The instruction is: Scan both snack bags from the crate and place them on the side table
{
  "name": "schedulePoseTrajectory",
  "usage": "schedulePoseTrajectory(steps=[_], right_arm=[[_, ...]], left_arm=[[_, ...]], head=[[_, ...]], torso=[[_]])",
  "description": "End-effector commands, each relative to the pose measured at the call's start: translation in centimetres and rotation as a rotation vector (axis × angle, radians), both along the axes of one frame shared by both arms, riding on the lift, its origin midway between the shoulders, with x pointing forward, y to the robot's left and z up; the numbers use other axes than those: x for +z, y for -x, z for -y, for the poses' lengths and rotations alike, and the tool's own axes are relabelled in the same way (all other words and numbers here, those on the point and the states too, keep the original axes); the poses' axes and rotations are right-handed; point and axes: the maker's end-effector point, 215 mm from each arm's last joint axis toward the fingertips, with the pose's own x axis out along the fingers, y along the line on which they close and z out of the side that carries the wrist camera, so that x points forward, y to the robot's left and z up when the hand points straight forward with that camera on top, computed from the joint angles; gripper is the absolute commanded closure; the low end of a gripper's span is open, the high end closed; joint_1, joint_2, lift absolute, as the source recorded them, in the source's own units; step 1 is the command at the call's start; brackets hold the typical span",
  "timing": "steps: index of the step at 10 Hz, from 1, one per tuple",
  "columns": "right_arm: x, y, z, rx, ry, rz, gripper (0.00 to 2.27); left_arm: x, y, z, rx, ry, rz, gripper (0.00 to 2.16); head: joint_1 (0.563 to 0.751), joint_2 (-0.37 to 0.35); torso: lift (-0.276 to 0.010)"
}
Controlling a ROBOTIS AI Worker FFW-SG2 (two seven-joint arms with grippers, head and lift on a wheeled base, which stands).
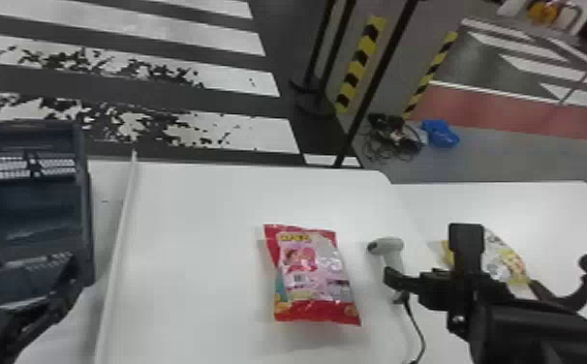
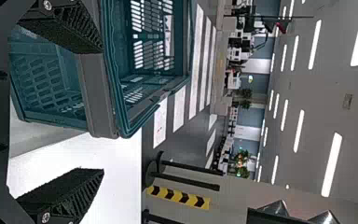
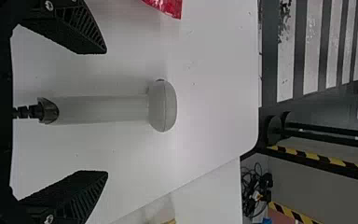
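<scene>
Your right gripper (image 1: 481, 278) has its fingers (image 3: 86, 196) spread wide with nothing caught between them. Taking twelve as straight ahead of the robot, the grey-white scanner (image 1: 392, 249) lies at its ten o'clock on the white table (image 1: 200, 203). In the right wrist view the scanner's handle lines up with the gap between the fingers, touching neither; its head points toward twelve and its cable (image 1: 418, 329) trails toward six.

Farther out at nine, you have the red and pink snack bag (image 1: 312, 276) flat on that same table, barcode up. The yellow and white snack bag (image 1: 505, 259) is on the side table (image 1: 549, 208) at about one o'clock, partly hidden behind your gripper.

Well over at nine, your left gripper (image 1: 26, 319) is beside the dark blue-green crate (image 1: 86, 208). Its fingers (image 2: 70, 191) stand wide apart, holding nothing; you can't tell whether one touches the crate. A raised edge strip (image 1: 118, 251) runs between crate and red bag.
</scene>
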Motion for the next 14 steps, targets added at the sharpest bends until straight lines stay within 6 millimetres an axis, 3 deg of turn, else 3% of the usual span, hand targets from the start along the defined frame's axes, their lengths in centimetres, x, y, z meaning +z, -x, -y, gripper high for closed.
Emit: schedulePoseTrajectory(steps=[1,3,4,8,14], right_arm=[[-0.1,1.4,-2.6,0.015,-0.147,-0.020,0.08],[0.4,2.8,-7.2,0.061,-0.417,-0.017,0.08],[0.6,3.2,-8.4,0.074,-0.479,-0.022,0.08],[0.5,2.8,-11.1,0.125,-0.561,-0.048,0.08],[-3.2,2.8,-13.3,0.151,-0.621,-0.148,0.08]], left_arm=[[0.0,0.0,-0.2,0.004,0.003,0.001,0.09],[0.0,0.0,-0.3,0.006,0.004,0.001,0.09],[0.0,0.0,-0.3,0.006,0.004,0.001,0.09],[-0.2,0.1,-0.4,0.007,0.003,-0.003,0.09],[-0.3,0.1,-0.4,0.006,0.001,-0.005,0.09]], head=[[0.695,-0.350],[0.695,-0.320],[0.695,-0.294],[0.695,-0.242],[0.695,-0.200]], torso=[[-0.095],[-0.095],[-0.095],[-0.095],[-0.095]])
